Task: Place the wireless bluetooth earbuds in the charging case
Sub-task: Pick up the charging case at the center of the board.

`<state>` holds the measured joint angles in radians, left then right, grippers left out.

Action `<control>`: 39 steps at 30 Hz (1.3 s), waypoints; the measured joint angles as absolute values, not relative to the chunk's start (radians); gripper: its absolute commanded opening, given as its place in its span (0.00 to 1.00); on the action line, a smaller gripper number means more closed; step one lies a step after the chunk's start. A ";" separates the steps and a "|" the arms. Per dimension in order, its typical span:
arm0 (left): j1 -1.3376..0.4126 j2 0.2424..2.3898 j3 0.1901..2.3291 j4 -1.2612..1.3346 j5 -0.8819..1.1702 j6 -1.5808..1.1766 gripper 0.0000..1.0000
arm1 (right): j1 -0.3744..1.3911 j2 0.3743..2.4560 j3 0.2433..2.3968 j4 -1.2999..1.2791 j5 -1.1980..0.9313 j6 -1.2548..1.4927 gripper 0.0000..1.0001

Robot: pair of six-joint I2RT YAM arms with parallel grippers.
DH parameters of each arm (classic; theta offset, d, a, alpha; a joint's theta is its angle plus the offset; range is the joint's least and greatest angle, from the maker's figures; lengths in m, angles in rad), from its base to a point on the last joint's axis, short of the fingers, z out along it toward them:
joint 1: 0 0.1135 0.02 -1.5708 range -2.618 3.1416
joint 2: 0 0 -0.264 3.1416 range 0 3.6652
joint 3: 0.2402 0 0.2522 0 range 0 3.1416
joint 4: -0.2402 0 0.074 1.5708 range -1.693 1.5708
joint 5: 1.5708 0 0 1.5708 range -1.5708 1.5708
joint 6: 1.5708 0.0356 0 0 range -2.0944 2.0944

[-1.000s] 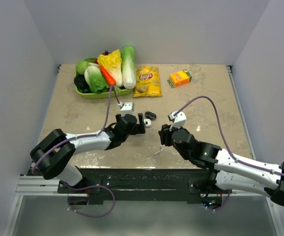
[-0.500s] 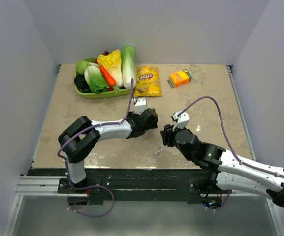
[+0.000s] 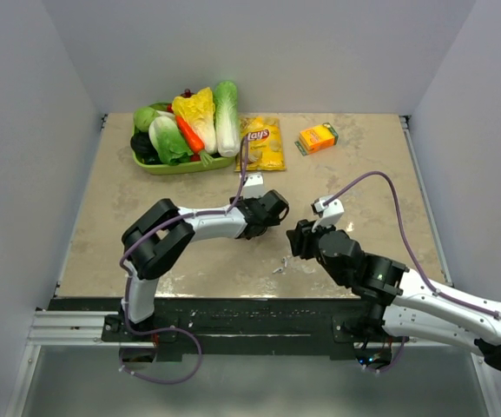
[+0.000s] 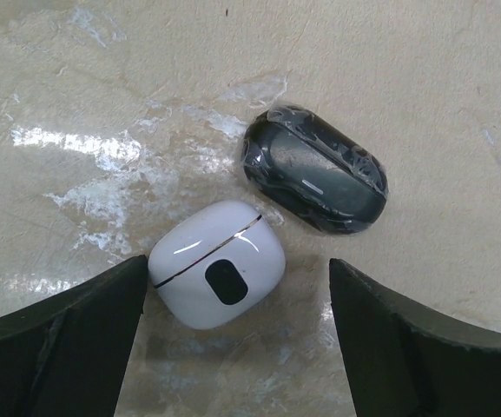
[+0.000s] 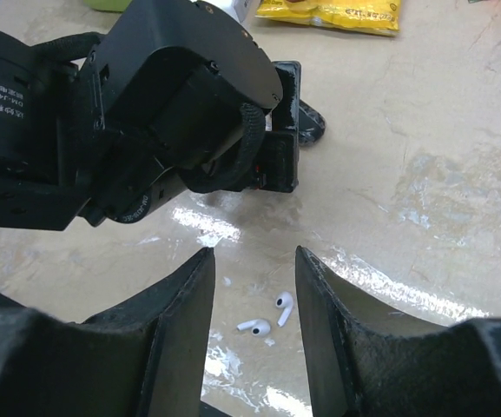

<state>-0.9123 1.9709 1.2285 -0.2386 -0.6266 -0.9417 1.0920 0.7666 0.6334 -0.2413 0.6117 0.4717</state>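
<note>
Two tiny white stemmed earbuds lie side by side on the table, also faint in the top view. My right gripper is open and empty, hovering well above them, fingers either side. The closed white charging case lies on the table beside a black oval case wrapped in film. My left gripper is open over the white case, whose left end is close to the left finger. In the top view the left gripper hides both cases.
A green tray of vegetables, a yellow chip bag and an orange box sit at the back. The left arm's wrist is close in front of my right gripper. A white speck lies near the earbuds.
My left gripper has moved a little right to a spot over the two cases. My right gripper has shifted slightly right and stays above the earbuds.
</note>
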 measured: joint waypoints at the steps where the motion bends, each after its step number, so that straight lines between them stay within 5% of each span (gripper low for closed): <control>1: -0.912 1.976 1.237 -0.248 -0.629 -0.947 0.88 | 1.092 0.763 0.633 -0.246 0.612 0.472 0.46; 14: -0.912 1.972 1.239 -0.294 -0.652 -1.011 0.91 | 1.092 0.750 0.634 -0.278 0.612 0.472 0.46; 20: -0.913 1.850 1.079 -0.273 -0.631 -1.010 0.89 | 1.092 0.737 0.633 -0.277 0.612 0.472 0.47; 24: -0.924 1.789 1.000 -0.242 -0.606 -1.007 0.69 | 1.092 0.739 0.633 -0.278 0.612 0.473 0.46; 27: -0.943 1.778 0.979 -0.206 -0.583 -1.000 0.46 | 1.092 0.739 0.633 -0.278 0.612 0.473 0.46; 31: -0.954 1.778 0.963 -0.145 -0.535 -0.984 0.00 | 1.092 0.739 0.633 -0.278 0.612 0.477 0.46; 39: -0.943 1.790 0.950 -0.060 -0.496 -0.957 0.00 | 1.092 0.724 0.634 -0.290 0.612 0.480 0.46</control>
